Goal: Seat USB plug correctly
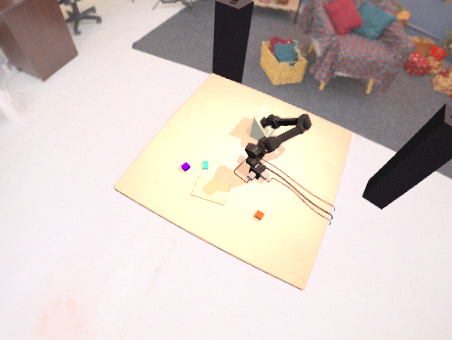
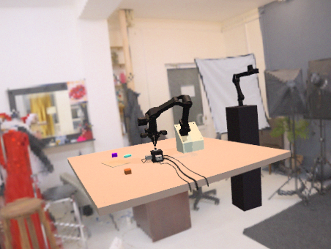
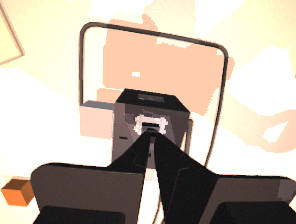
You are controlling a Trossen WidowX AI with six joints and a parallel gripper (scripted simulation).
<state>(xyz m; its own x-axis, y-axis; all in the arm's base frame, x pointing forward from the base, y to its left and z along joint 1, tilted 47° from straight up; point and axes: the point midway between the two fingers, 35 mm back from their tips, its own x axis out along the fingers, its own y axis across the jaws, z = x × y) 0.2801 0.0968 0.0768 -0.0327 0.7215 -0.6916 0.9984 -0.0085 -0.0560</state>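
From the wrist camera I see the gripper nearest to me, its two dark fingers drawn narrow and clamped on the USB plug, which stands in the white-rimmed socket on top of the power cube. I cannot tell how deep the plug sits. The dark cube rests on the table with a pale block against its left side. An orange cube lies low at the left edge. Beyond the power cube a grey cable loops round in a rounded arc on the tabletop.

From the exterior camera, the arm reaches down from its pale base so that the gripper points straight down onto the cube. Three dark cables trail towards the table's near edge. Farther off lie a purple cube and a cyan block, well apart from the gripper.
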